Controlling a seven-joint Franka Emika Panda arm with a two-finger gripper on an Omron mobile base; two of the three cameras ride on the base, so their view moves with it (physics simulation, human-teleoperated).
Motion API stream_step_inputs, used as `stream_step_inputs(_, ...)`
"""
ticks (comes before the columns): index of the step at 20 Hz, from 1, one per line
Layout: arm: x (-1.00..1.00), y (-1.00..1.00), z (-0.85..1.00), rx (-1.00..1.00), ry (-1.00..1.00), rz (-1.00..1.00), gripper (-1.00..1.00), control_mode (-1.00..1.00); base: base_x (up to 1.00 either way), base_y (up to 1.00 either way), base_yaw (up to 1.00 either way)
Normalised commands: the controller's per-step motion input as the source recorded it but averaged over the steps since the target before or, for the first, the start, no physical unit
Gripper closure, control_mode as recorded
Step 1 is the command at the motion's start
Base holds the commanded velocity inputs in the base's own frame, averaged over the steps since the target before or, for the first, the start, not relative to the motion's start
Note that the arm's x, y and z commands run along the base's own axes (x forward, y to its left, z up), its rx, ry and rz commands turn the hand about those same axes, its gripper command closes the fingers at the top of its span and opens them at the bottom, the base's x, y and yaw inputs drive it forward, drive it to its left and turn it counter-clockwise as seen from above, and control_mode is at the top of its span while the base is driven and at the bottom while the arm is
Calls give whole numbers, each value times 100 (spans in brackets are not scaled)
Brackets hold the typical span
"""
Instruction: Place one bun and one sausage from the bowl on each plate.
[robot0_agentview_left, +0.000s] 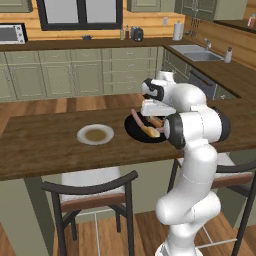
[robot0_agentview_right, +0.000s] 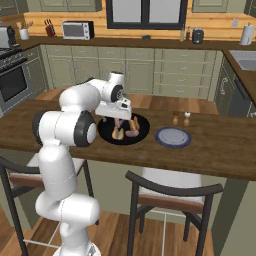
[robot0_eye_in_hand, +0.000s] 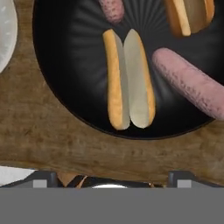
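Observation:
The black bowl (robot0_eye_in_hand: 70, 52) lies right under my hand and holds two split buns and two pink sausages. One open bun (robot0_eye_in_hand: 129, 78) is at the centre of the hand view, a sausage (robot0_eye_in_hand: 190, 83) beside it, a second bun (robot0_eye_in_hand: 190, 15) and a second sausage (robot0_eye_in_hand: 113, 8) farther on. My gripper (robot0_eye_in_hand: 111, 179) hangs open over the bowl (robot0_agentview_left: 131, 131), fingertips (robot0_eye_in_hand: 43, 179) wide apart, holding nothing. The white plate with a tan centre (robot0_agentview_left: 95, 134) sits left of the bowl. The greyish-blue plate (robot0_agentview_right: 172, 136) sits on the bowl's (robot0_agentview_right: 105, 132) other side. Both plates are bare.
Two small shakers (robot0_agentview_right: 181, 119) stand behind the blue plate. Dark-framed stools (robot0_agentview_left: 92, 192) (robot0_agentview_right: 172, 192) are tucked under the near edge of the wooden counter (robot0_agentview_left: 40, 150). A sink (robot0_agentview_left: 197, 52) is at the far right.

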Motion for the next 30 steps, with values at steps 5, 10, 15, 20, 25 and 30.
stream_step_inputs(5,40,-2,-76,-1,-32,0,-100,-100,0,0,0)
stream_step_inputs(10,4,0,-33,0,-13,0,-100,-100,0,0,0)
stream_step_inputs(15,0,8,-22,0,0,0,-100,-100,0,0,0)
stream_step_inputs(20,10,-6,-24,0,-1,0,-100,-100,0,0,0)
stream_step_inputs(25,2,-8,-23,0,-2,0,-100,-100,0,0,0)
stream_step_inputs(30,1,-2,-15,1,0,0,100,-100,0,0,0)
